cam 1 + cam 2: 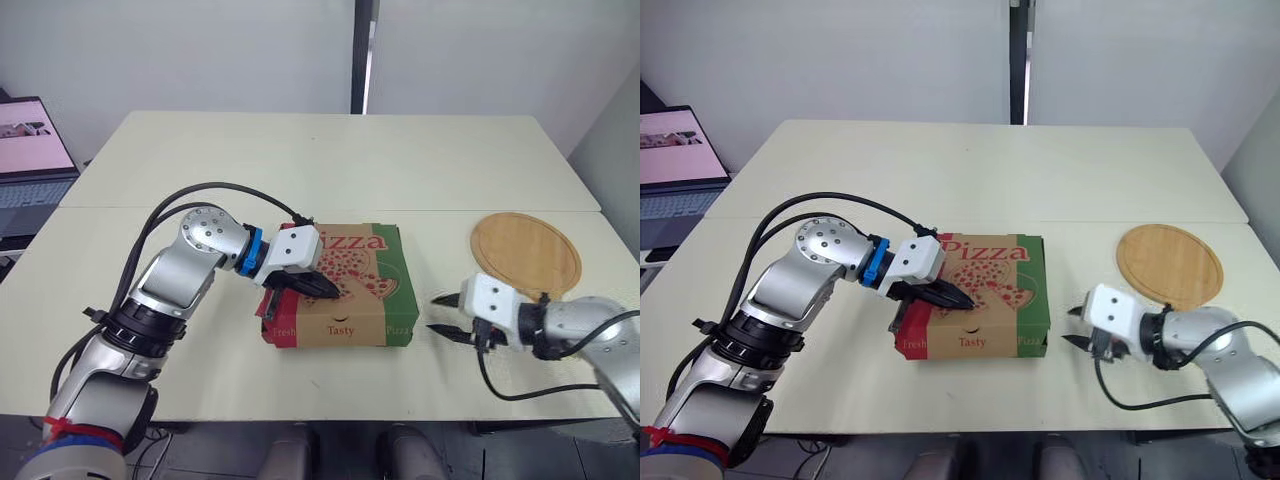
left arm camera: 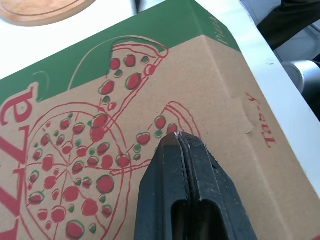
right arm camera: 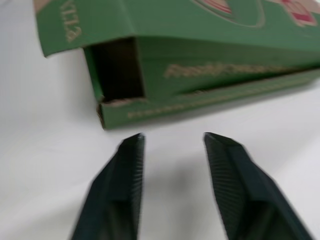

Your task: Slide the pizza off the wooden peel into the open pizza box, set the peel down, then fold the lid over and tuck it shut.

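Pizza box: here it is, the pizza box [image 1: 345, 285] sits on the table [image 1: 330, 160] near the front edge, roughly in the middle between the two arms.
Lid: the lid [image 2: 150, 100] lies folded down over the box, its pizza drawing and the red "Pizza" lettering facing up.
Pizza: hidden, with the lid down over the box it cannot be seen.
Front wall: the front wall [image 1: 340, 327] faces the robot with "Tasty" printed on it; whether the flap is fully tucked I cannot tell.
Left corner: a red flap [image 1: 266, 318] stands out a little at the box's front left corner.
Left gripper: the left gripper [image 2: 176, 137] reaches in from the robot's left, its two black fingers clenched tight together with nothing between them, tips pressing on the lid's top close to the front edge.
Right gripper: the right gripper [image 3: 173, 136] hovers low over the table just off the box's right side, jaws released and spread, fingertips pointing at the green side wall without touching it.
Side wall: in the right wrist view a dark gap [image 3: 117, 70] shows at one corner of that green wall.
Peel: the wooden peel [image 1: 527, 252] lies flat on the table at the robot's right, beyond the right gripper and apart from the box.
Laptop: a laptop [image 1: 30, 150] stands off the table's far left corner, screen lit.
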Tool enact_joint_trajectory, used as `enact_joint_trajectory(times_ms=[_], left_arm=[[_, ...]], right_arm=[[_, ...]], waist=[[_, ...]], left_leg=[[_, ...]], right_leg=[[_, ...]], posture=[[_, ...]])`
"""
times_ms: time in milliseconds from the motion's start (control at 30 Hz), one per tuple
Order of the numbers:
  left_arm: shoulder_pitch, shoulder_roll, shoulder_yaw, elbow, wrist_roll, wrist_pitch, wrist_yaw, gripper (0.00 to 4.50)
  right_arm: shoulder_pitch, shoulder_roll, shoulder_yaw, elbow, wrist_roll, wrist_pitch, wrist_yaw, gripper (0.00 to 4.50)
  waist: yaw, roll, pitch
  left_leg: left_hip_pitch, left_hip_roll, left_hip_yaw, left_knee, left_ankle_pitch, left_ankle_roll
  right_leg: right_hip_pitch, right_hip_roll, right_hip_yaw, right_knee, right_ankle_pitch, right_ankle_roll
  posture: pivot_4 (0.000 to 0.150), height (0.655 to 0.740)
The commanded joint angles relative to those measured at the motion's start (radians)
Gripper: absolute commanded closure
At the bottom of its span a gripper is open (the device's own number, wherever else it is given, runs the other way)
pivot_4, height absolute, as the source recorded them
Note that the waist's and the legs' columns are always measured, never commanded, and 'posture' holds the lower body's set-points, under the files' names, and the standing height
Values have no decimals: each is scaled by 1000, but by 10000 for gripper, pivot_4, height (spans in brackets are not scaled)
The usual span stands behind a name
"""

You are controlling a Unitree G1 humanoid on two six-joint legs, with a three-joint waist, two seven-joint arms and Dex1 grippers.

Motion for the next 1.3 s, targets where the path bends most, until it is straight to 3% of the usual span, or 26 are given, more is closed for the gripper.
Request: enact_joint_trajectory(times_ms=[33,100,433,633,767,867,967,1067,1233,1300], left_arm=[[-16,3,-8,16,17,-13,-11,45000],[-19,1,-7,23,18,-16,-12,45000],[-11,14,6,15,14,-18,-14,45000],[-13,11,-1,13,16,-15,-14,45000],[-12,11,2,8,16,-9,-12,45000],[-10,16,6,9,16,-12,-12,45000],[-7,20,10,11,15,-15,-13,45000],[-4,22,11,16,15,-21,-15,45000],[-5,19,12,21,13,-27,-15,45000],[-5,18,12,22,12,-28,-15,45000]], right_arm=[[-45,28,2,-5,26,-22,8,37940],[-52,40,3,-2,41,-19,21,44671],[-69,84,-8,-43,138,45,24,44671],[-37,51,15,-12,40,-18,5,44671],[-32,4,-94,18,61,-25,20,44671],[-22,-29,-206,3,164,35,61,44671],[-17,-49,-259,-53,255,95,78,38763],[-26,-49,-243,-164,325,139,68,28412],[-52,-10,-49,-250,174,58,-14,11212],[-63,1,4,-246,126,37,-33,11212]], waist=[[0,0,0],[0,0,0],[-2,0,0],[-2,0,0],[-1,0,0],[1,0,0],[0,0,0],[-1,0,0],[0,0,0],[0,0,0]], left_leg=[[0,0,0,0,0,0],[0,0,0,0,0,0],[0,0,0,0,0,0],[0,0,0,0,0,0],[0,0,0,0,0,0],[0,0,0,0,0,0],[0,0,0,0,0,0],[0,1,0,0,0,0],[0,1,-1,0,0,0],[0,0,0,0,0,0]], right_leg=[[0,0,0,0,0,0],[0,0,0,0,0,0],[0,0,0,0,0,0],[-1,0,0,0,0,0],[-1,0,0,0,0,0],[-1,0,0,0,0,0],[0,0,0,0,0,0],[0,0,0,0,0,0],[0,0,0,0,0,0],[0,0,0,0,0,0]], posture=[[1500,7281],[1500,7281],[1500,7281],[1500,7281],[1500,7281],[1500,7281],[1500,7281],[1500,7281],[1500,7281],[1500,7281]])
